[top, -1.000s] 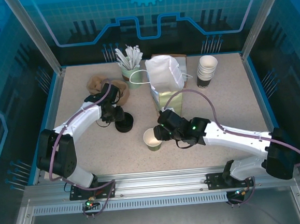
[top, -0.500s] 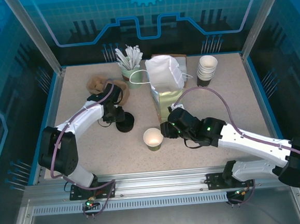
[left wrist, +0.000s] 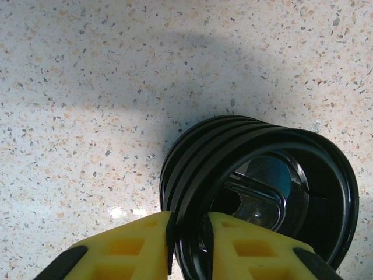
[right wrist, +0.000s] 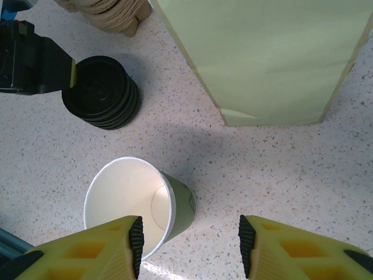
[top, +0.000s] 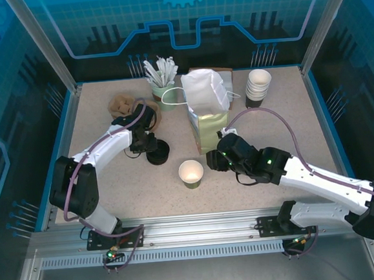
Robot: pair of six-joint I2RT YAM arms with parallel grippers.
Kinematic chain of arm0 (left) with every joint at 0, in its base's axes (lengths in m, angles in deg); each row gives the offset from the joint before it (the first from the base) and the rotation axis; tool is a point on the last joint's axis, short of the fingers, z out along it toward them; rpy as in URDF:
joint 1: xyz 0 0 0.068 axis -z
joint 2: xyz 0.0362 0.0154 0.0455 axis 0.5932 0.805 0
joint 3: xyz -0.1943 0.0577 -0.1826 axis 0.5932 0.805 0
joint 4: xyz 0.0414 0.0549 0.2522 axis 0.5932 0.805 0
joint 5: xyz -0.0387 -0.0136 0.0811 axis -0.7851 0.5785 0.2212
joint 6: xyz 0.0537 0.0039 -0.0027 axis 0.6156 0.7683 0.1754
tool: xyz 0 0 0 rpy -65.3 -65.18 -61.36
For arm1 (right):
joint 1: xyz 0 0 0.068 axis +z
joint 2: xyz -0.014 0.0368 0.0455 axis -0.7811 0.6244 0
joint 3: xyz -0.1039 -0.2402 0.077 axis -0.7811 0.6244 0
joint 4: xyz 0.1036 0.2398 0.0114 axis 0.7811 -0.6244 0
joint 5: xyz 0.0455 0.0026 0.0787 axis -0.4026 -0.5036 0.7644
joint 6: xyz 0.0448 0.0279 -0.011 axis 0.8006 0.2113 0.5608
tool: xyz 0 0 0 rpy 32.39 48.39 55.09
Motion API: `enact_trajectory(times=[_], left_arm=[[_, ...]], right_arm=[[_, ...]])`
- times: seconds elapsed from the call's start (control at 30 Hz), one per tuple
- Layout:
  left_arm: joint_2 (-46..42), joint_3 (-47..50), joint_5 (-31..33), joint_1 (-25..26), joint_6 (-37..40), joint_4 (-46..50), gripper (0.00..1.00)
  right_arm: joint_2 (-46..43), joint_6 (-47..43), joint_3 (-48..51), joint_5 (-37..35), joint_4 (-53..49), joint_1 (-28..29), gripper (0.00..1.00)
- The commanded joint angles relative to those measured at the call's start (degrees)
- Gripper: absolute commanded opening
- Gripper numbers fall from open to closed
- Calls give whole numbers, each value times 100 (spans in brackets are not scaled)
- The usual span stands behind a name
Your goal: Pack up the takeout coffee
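Speckled beige tabletop (top: 311, 114) with blue edging, translucent blue printed panels (top: 186, 49) behind, aluminium rail (top: 194, 225) along near edge

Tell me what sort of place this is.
Probably a mock coffee-takeout counter inside a robot test cell: a stack of black lids, stacked paper cups and a green paper bag sit on a table framed by aluminium rails.

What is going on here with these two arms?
They are preparing a takeout coffee. The left gripper straddles the rim of the top lid of the lid stack. The cup stands upright on the table, not yet lidded, near the bag. The right gripper hovers open by the cup, holding nothing.
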Motion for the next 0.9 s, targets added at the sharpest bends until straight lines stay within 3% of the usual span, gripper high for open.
enact_trajectory(times=[0.0, 0.43, 0.87], left_arm=[[47, -190, 143, 76, 131, 203, 22], [-214, -197, 249, 130, 92, 269, 17], [-1046, -458, 517, 320, 84, 863, 16]], right_arm=[[-147, -10, 80, -86, -135, -76, 48], [-438, 70, 124, 172, -74, -183, 50], [-312, 174, -256, 735, 73, -192, 50]])
